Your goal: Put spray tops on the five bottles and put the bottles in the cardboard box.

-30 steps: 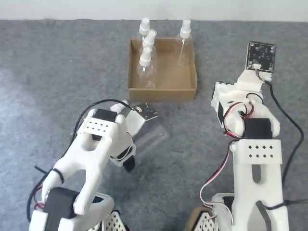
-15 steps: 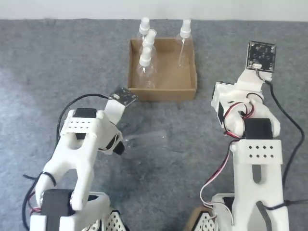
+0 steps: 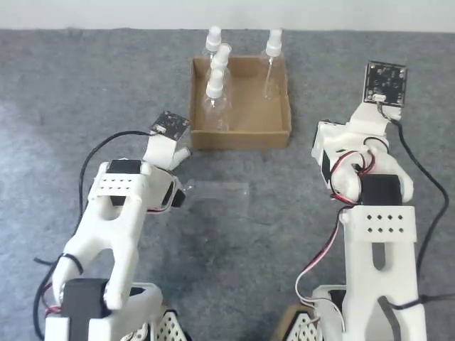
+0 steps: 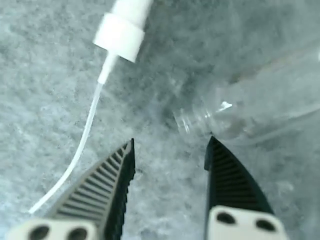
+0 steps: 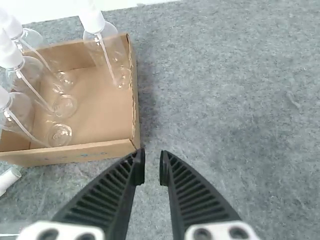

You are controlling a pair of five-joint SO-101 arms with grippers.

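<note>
A clear bottle [image 3: 222,194] without a top lies on its side on the grey table, in front of the cardboard box [image 3: 240,136]. My left gripper [image 3: 180,197] is at its neck end. In the left wrist view the bottle's open neck [image 4: 192,120] lies just beyond my open left gripper [image 4: 171,142], with nothing between the fingers. A loose white spray top [image 4: 122,30] with its long tube lies beside the bottle. Several bottles with spray tops [image 3: 215,85] stand in the box. My right gripper [image 5: 149,161] hangs shut and empty over bare table near the box's corner [image 5: 134,145].
The right arm [image 3: 362,177] stands to the right of the box. Open grey table lies around the box and between the arms. The loose spray top's end [image 5: 5,180] shows in the right wrist view, in front of the box.
My left arm has swung left and reached forward to the lying bottle's neck end. The bottle has turned from slanted to level in front of the box. The right arm has not moved.
</note>
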